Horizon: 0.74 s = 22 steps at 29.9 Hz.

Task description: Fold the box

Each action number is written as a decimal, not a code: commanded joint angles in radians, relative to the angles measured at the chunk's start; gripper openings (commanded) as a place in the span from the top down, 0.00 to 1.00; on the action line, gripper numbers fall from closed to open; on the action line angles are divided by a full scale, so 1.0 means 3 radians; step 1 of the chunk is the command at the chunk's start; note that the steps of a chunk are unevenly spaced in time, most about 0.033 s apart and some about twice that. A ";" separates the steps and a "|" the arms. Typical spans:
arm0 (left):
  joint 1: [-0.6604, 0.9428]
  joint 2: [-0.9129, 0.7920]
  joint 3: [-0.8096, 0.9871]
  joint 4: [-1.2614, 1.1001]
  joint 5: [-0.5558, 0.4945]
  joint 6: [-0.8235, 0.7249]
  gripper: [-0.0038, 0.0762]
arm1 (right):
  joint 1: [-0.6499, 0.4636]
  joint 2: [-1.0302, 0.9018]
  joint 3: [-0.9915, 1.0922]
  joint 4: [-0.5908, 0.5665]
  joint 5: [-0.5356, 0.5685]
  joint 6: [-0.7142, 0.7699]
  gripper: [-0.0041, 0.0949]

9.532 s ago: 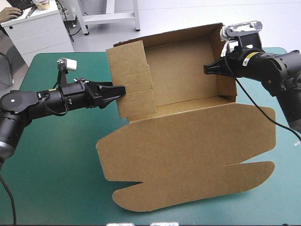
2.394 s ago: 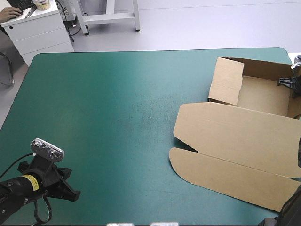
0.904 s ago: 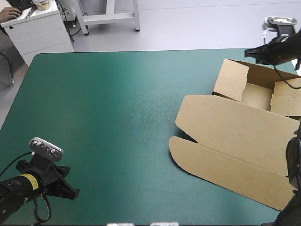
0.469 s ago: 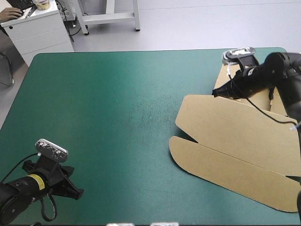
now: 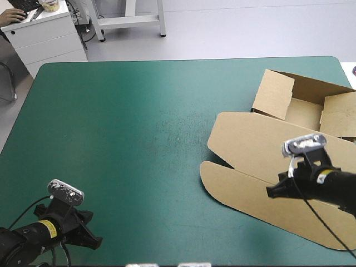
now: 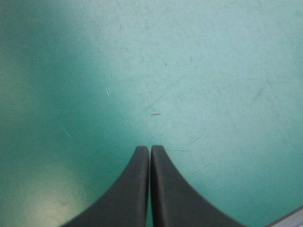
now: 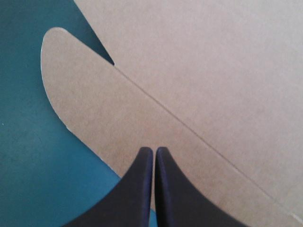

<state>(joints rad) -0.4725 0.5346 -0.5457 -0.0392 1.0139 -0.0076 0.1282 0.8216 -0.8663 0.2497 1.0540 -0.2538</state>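
Observation:
The brown box (image 5: 261, 147) lies at the table's right side. Its tray (image 5: 303, 114) stands at the far right with walls raised, and the lid lies flat, reaching toward the front. My right gripper (image 5: 270, 192) is shut and hovers over the lid's rounded front flap (image 7: 94, 109), holding nothing. In the right wrist view the shut fingertips (image 7: 154, 149) point across the flap's crease toward the lid panel (image 7: 203, 61). My left gripper (image 5: 98, 242) is shut near the table's front left corner, far from the box. Only teal-green cover lies ahead of it (image 6: 150, 147).
The teal-green cover (image 5: 139, 128) spreads wide between my left gripper and the box. The box's right part runs up to the table's right edge. A pale strip of the table's edge (image 6: 289, 219) shows beside my left gripper.
My right arm swung from above the tray's far corner toward the front, over the lid's front flap. My left arm drew back from the box to the table's front left corner. The box stayed put.

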 commanded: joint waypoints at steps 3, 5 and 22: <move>-0.0018 -0.0223 -0.0084 -0.0035 -0.0126 -0.0033 0.96 | -0.0003 -0.0718 0.0596 0.0058 -0.0360 -0.0051 0.96; -0.0018 -0.0298 -0.0084 -0.0035 -0.0053 -0.0017 0.96 | -0.0003 -0.0934 0.0795 0.0058 -0.0434 -0.0051 0.96; -0.0018 -0.0603 0.0120 0.0049 0.0038 0.0071 0.96 | -0.0003 -0.1710 0.1183 0.0071 -0.0597 -0.0265 0.96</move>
<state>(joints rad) -0.4725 0.3430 -0.4953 -0.0310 1.0650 0.0192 0.1282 0.3012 -0.4862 0.2556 0.9362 -0.3220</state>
